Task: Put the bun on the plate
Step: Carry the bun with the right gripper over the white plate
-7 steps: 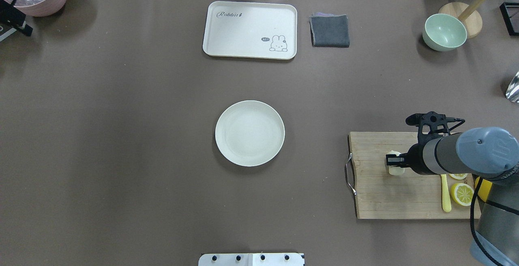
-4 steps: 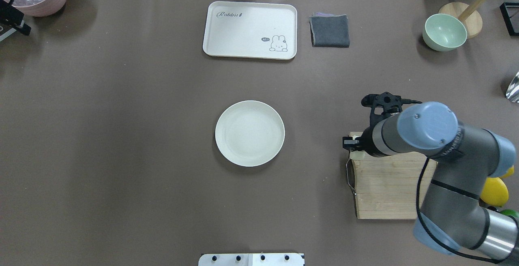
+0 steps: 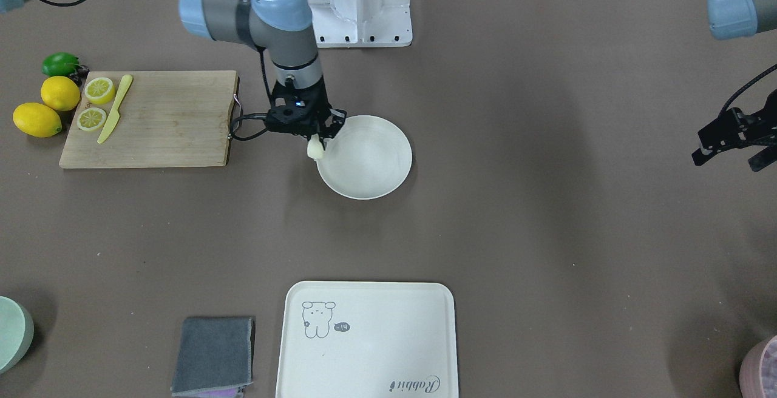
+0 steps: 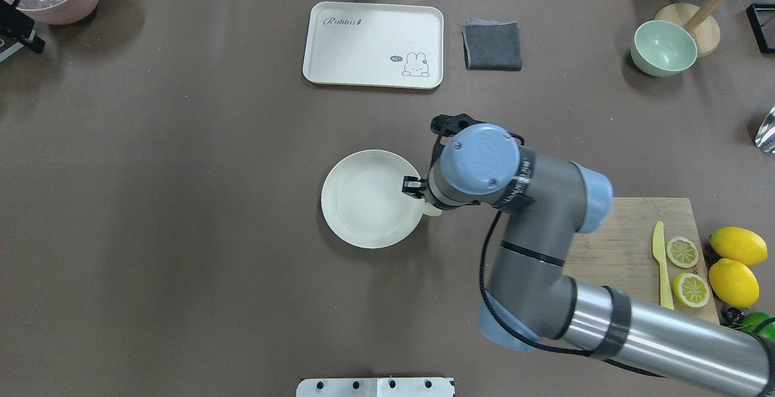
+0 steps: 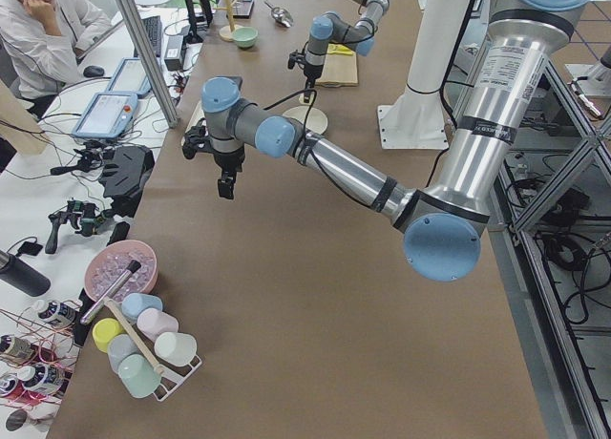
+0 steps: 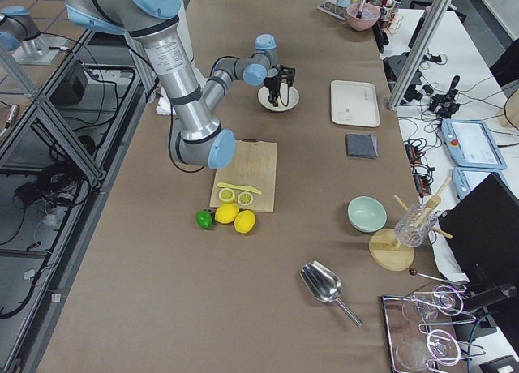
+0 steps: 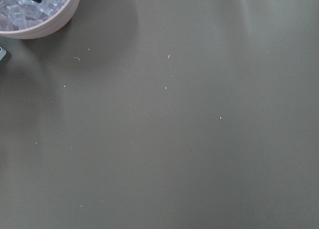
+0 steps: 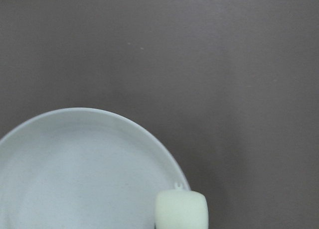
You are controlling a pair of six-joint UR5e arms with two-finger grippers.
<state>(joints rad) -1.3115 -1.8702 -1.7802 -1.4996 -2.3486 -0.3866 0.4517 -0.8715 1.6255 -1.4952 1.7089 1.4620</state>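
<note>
Mid-carry: my right gripper [image 3: 315, 141] clamps the bun [image 3: 314, 149] over the plate [image 3: 364, 195]'s rim (barely inside). Next, I judge: move to the plate's centre, lower, release.

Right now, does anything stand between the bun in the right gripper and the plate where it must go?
Nothing visible does. The right gripper holds the bun just at the rim of the plate, and nothing lies in the plate.
</note>
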